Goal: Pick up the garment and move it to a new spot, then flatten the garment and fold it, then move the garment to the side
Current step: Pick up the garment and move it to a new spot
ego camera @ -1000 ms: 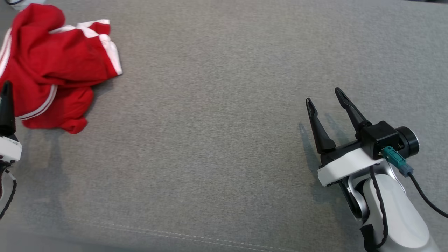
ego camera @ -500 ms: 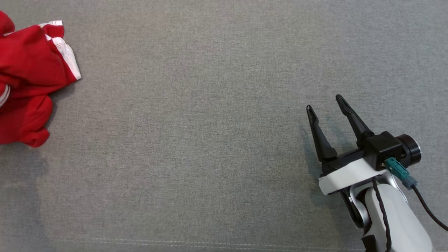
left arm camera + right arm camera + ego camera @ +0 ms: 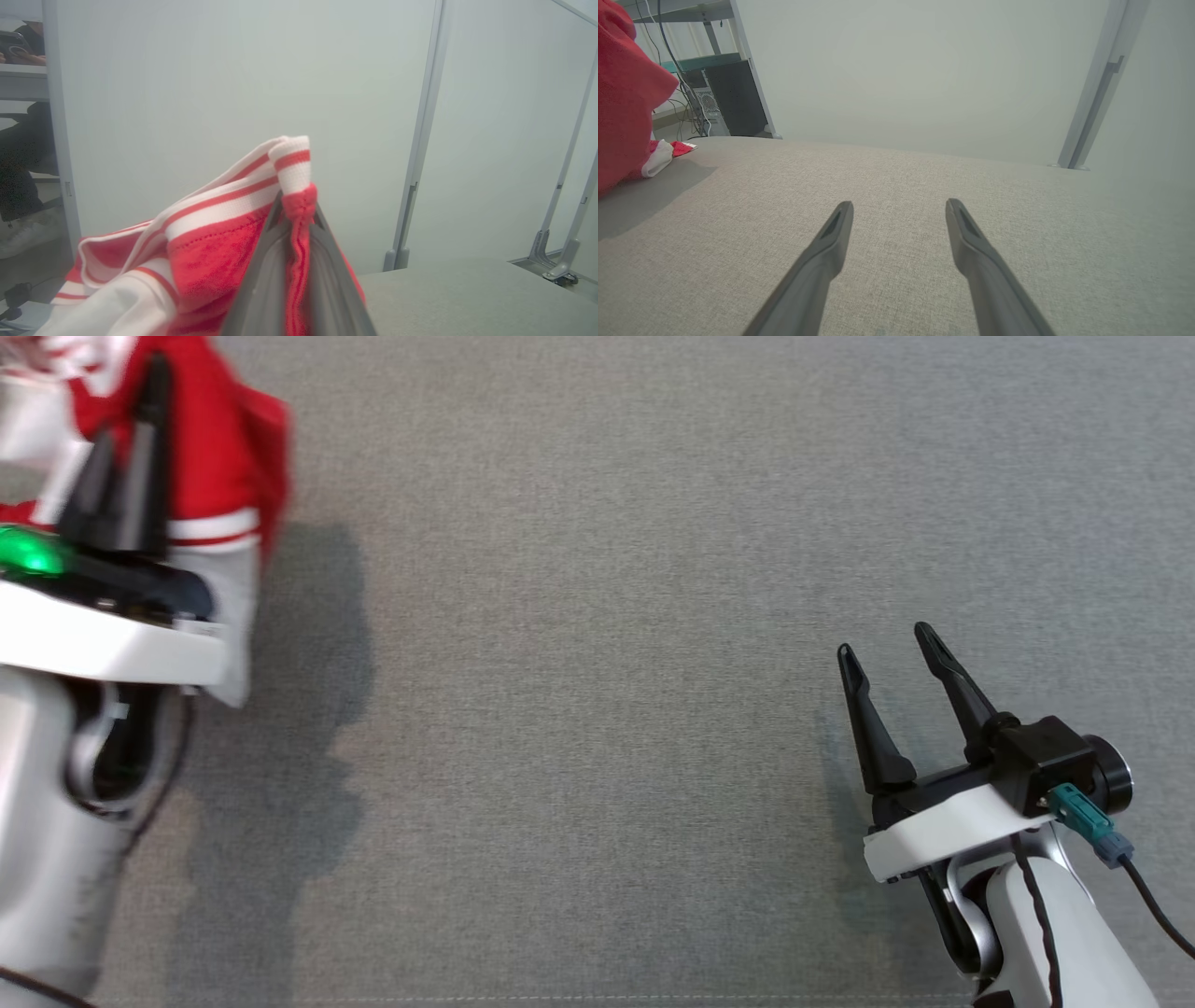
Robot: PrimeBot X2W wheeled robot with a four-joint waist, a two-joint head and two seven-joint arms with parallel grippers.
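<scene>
The garment [image 3: 224, 439] is red with white stripes and hangs bunched at the upper left of the head view, lifted above the grey cloth-covered surface [image 3: 597, 616] and casting a shadow on it. My left gripper [image 3: 131, 411] is shut on it. In the left wrist view a red fold with a white striped band [image 3: 210, 242] is pinched between the two fingers of the left gripper [image 3: 299, 200]. My right gripper [image 3: 885, 644] rests low at the right, open and holding nothing. Its wrist view shows the right gripper [image 3: 899, 205] spread wide and the garment [image 3: 626, 93] at the far left, its lower end touching the surface.
Pale partition walls with metal posts [image 3: 420, 140] stand behind the surface. A shelf with a dark computer tower [image 3: 733, 98] and cables sits beyond the far left corner. A person in dark clothes [image 3: 18, 154] is behind the left partition.
The left gripper closed on the garment and raised it off the surface, with the arm now large in the head view. The camera shifted. The right gripper stayed open and almost still.
</scene>
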